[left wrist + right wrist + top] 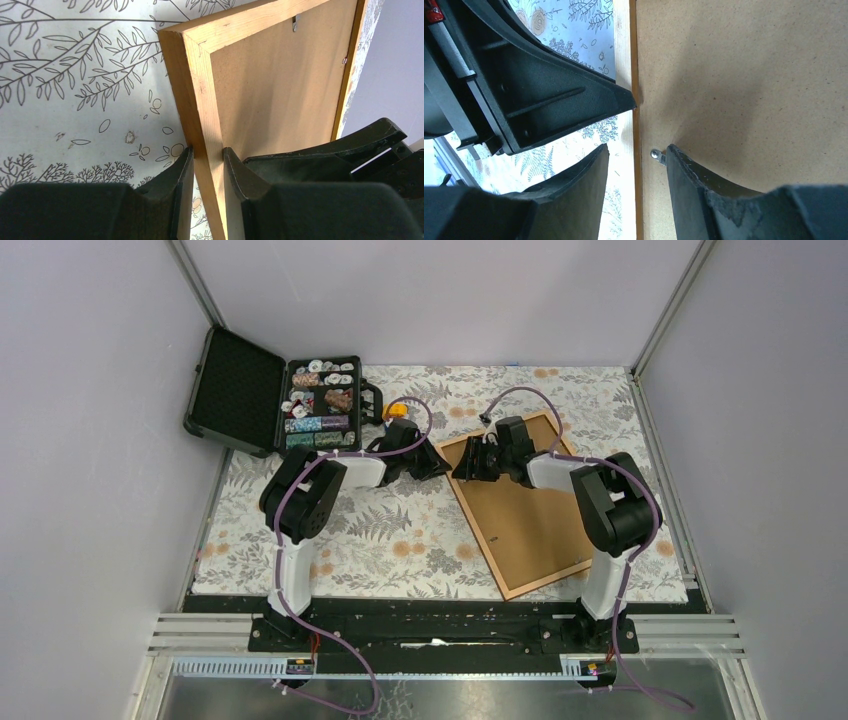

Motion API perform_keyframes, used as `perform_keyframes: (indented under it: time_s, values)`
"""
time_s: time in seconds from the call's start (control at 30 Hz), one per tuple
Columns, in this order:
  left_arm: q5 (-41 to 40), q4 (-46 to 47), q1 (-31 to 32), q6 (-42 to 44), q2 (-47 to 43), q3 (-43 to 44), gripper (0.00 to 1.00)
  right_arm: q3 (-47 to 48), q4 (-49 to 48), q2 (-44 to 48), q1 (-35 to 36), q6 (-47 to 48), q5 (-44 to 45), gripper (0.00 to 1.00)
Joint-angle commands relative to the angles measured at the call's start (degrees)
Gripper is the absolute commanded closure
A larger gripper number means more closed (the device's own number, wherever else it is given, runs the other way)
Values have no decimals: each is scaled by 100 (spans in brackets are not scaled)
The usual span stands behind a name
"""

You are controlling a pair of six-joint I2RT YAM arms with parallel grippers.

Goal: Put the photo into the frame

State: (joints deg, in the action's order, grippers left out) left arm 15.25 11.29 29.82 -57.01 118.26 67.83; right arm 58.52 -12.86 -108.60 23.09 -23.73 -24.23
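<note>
The frame (472,522) lies face down and askew on the right of the floral cloth, with the brown backing board (530,515) inside it. My left gripper (441,464) is shut on the frame's moulding (200,90) near its far-left corner; the pads press both sides of it (207,150). My right gripper (461,464) is open and straddles the same edge (637,148). One finger is over the cloth, the other over the backing board (749,75) beside a small metal tab (657,155). The photo is hidden or out of view.
An open black case (320,400) with compartments of small pieces sits at the far left, its lid (235,390) laid back. A small orange object (398,411) lies beside it. My left gripper's body (549,100) crowds close to the right fingers. Walls enclose the table.
</note>
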Motion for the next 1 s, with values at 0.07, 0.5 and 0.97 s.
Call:
perform_keyframes:
  time_s: [0.07,0.5,0.97]
  values:
    - [-29,-145,-42,75,183,-126,77,194,1020,-70,46,356,272,46]
    - [-13,-153,-38,66,213,-103,77,175,1415,-304,163,780,-165,47]
    - [14,-147,-30,51,237,-85,79,32,1347,23,514,97,-475,48]
